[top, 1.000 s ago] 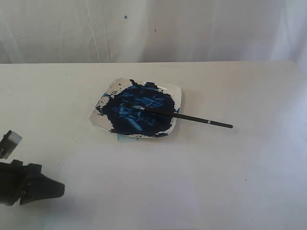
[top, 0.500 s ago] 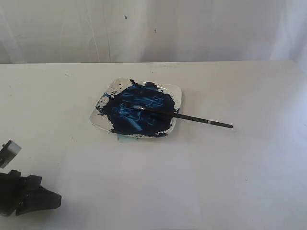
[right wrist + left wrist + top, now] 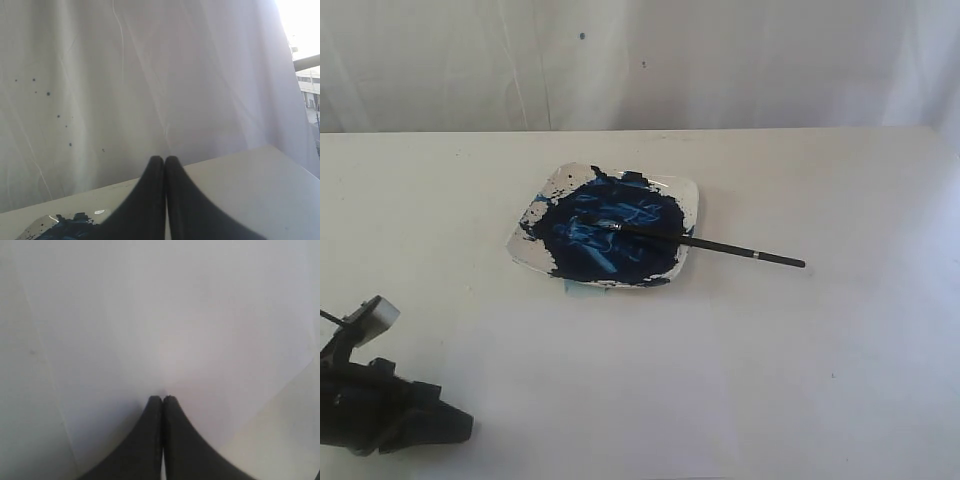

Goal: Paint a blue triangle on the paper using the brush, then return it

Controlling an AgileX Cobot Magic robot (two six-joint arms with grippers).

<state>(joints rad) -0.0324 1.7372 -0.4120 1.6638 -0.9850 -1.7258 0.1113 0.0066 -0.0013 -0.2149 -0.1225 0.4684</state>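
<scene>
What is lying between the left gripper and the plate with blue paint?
Nothing: the exterior view shows only bare paper and table between left gripper and plate.

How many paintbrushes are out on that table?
1. The brush lies across the white square plate, tip in the blue paint, handle sticking out over the table on the right. No other is visible.

Your off-white table [image 3: 840, 180], carrying three things.
You see the paint-smeared square plate [image 3: 691, 196] mid-table, brush [image 3: 720, 246] across its rim, paper [image 3: 620, 390] flat just in front.
</scene>
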